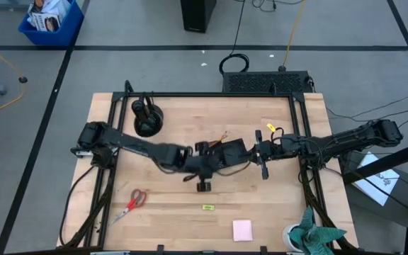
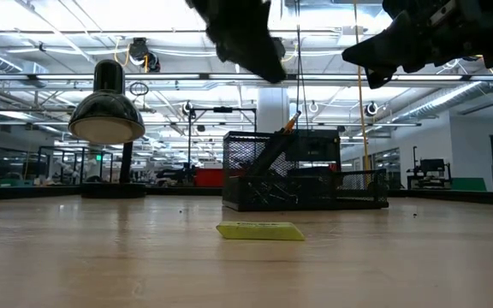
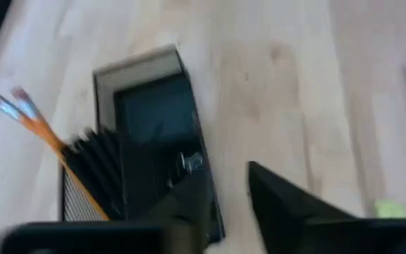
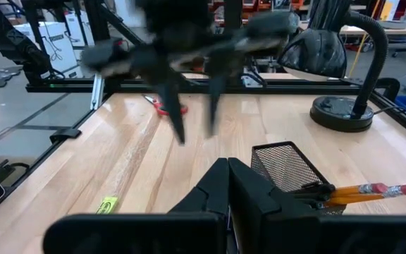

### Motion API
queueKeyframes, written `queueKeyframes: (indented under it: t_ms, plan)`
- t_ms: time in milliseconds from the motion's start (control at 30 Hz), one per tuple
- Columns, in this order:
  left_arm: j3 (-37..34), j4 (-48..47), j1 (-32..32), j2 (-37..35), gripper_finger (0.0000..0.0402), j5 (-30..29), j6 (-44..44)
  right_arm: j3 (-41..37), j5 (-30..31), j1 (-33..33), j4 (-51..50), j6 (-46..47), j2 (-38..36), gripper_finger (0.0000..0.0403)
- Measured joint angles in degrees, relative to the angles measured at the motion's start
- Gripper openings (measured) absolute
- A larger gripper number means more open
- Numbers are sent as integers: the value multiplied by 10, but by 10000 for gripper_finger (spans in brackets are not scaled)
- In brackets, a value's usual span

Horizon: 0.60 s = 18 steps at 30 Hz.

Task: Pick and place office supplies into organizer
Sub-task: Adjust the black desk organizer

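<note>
Between picks: left tool open and empty beside the organizer; next, reaching toward 6 o'clock for the yellow-green tag.

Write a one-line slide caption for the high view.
Both arms meet over the black organizer at mid-table, while red-handled scissors, yellow-green tag and pink notepad lie nearer the front edge.

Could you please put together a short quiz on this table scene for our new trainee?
1. True or false: the red-handled scissors lie inside the organizer.
2. Which lies nearest the pink notepad? A) the yellow-green tag B) the lamp C) the scissors
3. Fill in: the fingers of the right gripper are ____.
Key: 1 false; 2 A; 3 shut.
</note>
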Motion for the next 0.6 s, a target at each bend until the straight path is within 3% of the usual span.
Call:
queueKeyframes:
  t_ms: [67,133,233,433,600]
  plan:
    - [-22,9,-12,1,42,-28,-7,0,0,0,0,0,0,1]
    - [-46,36,-16,-1,13,-56,-31,0,0,0,-2,0,0,1]
    - [-84,31,-12,-1,15,-75,-66,0,0,0,0,-6,0,1]
    - [-144,106,7,-1,6,-47,-109,0,0,0,1,-7,0,1]
    - [-147,111,19,-1,3,-58,-125,0,0,0,3,-8,0,1]
